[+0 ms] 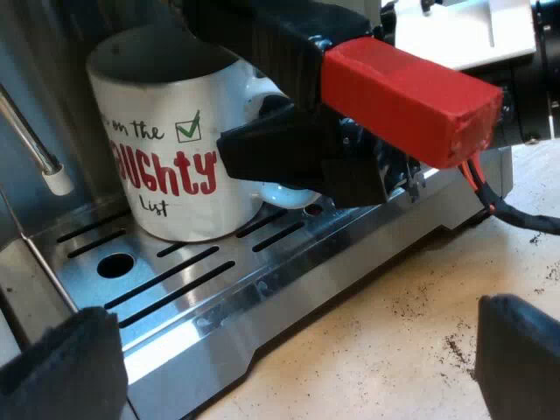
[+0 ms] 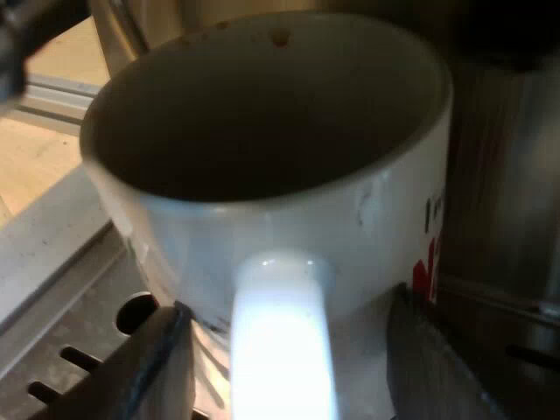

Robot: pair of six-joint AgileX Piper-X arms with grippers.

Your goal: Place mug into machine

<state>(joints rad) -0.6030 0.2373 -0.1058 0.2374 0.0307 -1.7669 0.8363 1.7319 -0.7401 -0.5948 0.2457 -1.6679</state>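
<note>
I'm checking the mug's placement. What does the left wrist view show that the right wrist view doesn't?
Left wrist view: the print on the mug, the holder's red handle end, the steam wand, spilled grounds. Right wrist view: the mug's empty-looking inside. Both: the mug on the slotted drip tray, right gripper at its handle.

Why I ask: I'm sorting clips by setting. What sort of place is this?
Probably a coffee-making counter; home or café, I cannot tell. A white mug stands on the slotted drip tray of an espresso machine, the holder's red-ended handle juts above the tray, and coffee grounds speckle the worktop.
</note>
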